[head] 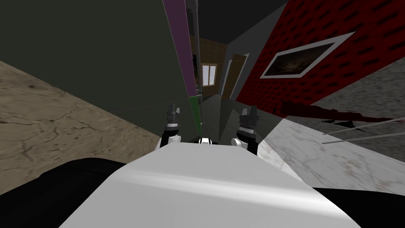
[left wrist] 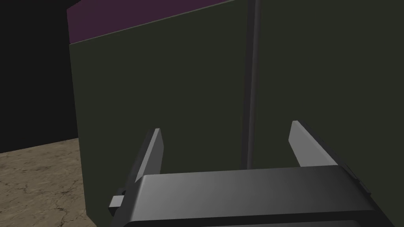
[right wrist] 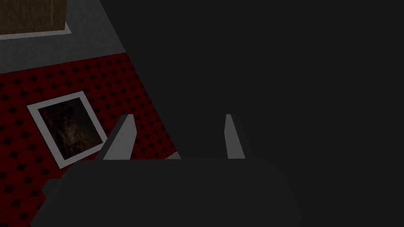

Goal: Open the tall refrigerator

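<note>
Head view: the tall refrigerator (head: 99, 51), dark green-grey with a purple side, stands upright close ahead on my left, by the tan wall (head: 47, 118). Left wrist view: its long vertical handle (left wrist: 251, 79), a dark bar, shows through the gap of the left claw (left wrist: 225, 128), which is released, fingers spread, grasping nothing. The right claw (right wrist: 178, 116) is likewise released, facing a dark flat surface.

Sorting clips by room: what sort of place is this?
Probably a home, near the kitchen: a tall dark refrigerator, a framed picture on a red wall, a window beyond.
</note>
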### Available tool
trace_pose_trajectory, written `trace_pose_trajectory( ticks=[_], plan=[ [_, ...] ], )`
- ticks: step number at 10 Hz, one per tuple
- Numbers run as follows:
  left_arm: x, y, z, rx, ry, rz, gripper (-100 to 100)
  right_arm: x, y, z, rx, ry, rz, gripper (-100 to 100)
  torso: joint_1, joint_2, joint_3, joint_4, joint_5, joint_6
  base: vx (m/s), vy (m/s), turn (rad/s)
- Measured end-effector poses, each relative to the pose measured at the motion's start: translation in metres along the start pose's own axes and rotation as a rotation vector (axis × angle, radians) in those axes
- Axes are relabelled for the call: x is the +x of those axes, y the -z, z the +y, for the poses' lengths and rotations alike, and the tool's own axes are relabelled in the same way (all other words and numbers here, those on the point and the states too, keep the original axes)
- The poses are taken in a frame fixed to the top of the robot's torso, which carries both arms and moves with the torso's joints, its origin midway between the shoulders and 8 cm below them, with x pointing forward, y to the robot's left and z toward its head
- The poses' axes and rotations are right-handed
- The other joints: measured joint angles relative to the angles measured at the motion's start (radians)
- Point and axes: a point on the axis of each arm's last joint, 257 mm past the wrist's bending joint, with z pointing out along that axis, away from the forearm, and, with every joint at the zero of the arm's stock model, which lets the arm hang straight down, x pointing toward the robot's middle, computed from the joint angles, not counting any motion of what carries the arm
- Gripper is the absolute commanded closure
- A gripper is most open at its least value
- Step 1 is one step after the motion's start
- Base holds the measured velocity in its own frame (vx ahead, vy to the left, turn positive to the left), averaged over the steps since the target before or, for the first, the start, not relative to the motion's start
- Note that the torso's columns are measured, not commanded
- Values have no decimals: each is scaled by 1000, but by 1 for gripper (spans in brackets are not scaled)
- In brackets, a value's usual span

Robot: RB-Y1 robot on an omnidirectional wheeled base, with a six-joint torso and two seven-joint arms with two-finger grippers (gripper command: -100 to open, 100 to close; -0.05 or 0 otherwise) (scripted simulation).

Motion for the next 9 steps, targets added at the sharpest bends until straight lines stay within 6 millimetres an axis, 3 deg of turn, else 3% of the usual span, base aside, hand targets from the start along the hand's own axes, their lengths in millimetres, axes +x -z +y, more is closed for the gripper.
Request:
trace_pose_trajectory(
  ticks=[9],
  plan=[
    [-40, 0, 35, -170, 41, -37, -100, 0, 0, 0, 0, 0, 0, 0, 5, -19, -16, -5, 0, 11, 113, -124, 154]
  ],
)
